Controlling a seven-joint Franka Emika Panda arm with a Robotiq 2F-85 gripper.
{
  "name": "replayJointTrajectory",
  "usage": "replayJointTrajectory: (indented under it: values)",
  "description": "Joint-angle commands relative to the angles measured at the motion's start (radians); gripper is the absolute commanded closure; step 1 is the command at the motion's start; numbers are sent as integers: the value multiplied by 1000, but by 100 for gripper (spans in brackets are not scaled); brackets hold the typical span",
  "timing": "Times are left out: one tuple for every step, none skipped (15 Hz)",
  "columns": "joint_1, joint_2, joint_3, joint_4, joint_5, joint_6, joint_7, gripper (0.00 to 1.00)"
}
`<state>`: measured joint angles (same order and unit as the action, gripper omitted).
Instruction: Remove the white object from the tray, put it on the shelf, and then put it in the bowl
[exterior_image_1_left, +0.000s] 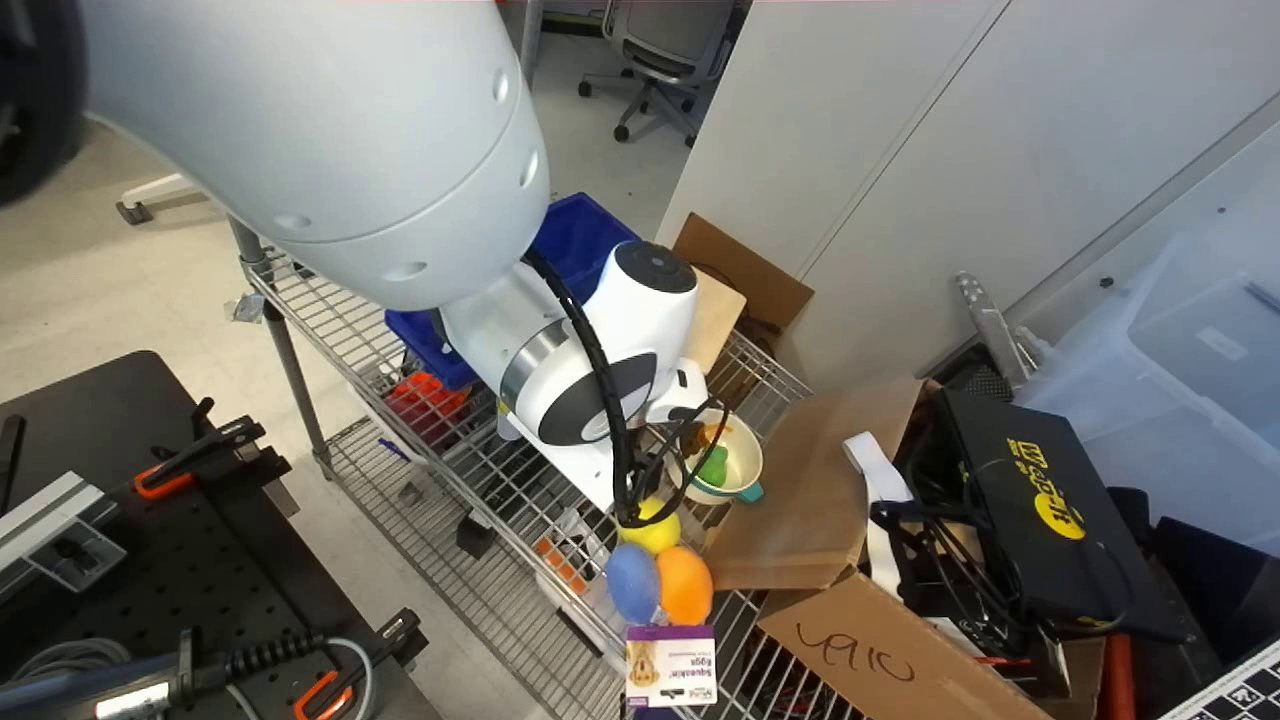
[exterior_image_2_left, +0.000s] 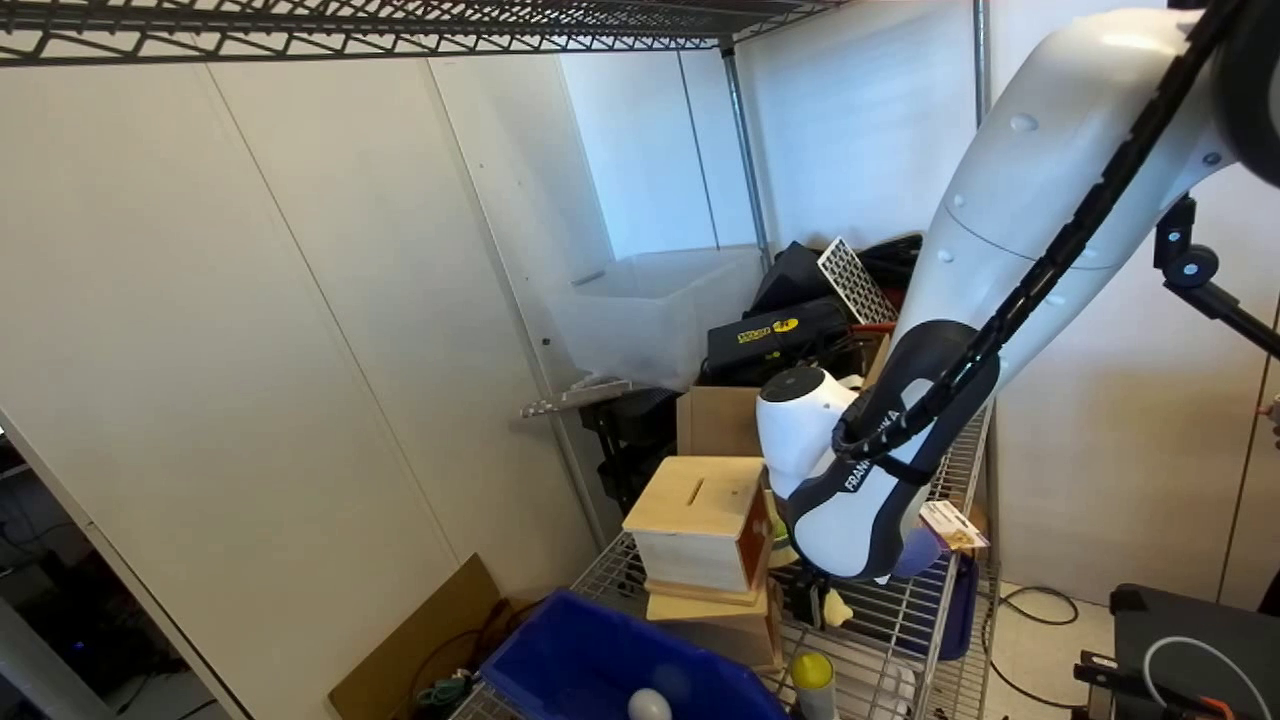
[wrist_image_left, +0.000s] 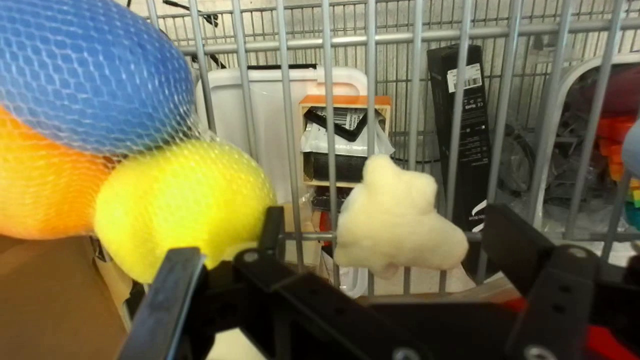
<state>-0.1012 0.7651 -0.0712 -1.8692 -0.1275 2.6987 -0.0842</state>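
One white plush (wrist_image_left: 397, 222): on the wire shelf (wrist_image_left: 282, 45) in the wrist view, between the gripper's (wrist_image_left: 386, 222) fingers, a gap showing at its left and at its right.
Gripper: spread wide, a finger to either side of the plush.
Yellow ball (wrist_image_left: 185, 200): left of the plush, close against a blue ball (wrist_image_left: 95, 75) and an orange ball (wrist_image_left: 45, 185).
Bowl (exterior_image_1_left: 743, 452): in an exterior view, on the same shelf, farther and to the right of the yellow ball, with a green thing (exterior_image_1_left: 713, 467) inside.
Blue tray (exterior_image_2_left: 570, 645): at the near side in an exterior view, a white rounded thing (exterior_image_2_left: 650, 706) inside.
Wooden boxes (exterior_image_2_left: 690, 555): stacked just beside the tray, on its far side.
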Motion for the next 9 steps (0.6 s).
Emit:
replayJointTrajectory:
  values:
    - [-10, 13, 16, 16, 27, 21, -5, 0]
    - [-9, 17, 17, 16, 27, 21, -5, 0]
    - [-9, 19, 19, 15, 28, 20, -6, 0]
    - [-11, 20, 24, 14, 31, 19, -9, 0]
    - [-14, 21, 29, 12, 34, 18, -13, 0]
    - [-13, 24, 30, 12, 36, 18, -13, 0]
    - [-14, 27, 34, 12, 41, 16, -14, 0]
    - [-14, 31, 36, 13, 43, 16, -14, 0]
    - [-14, 36, 38, 14, 45, 15, -14, 0]
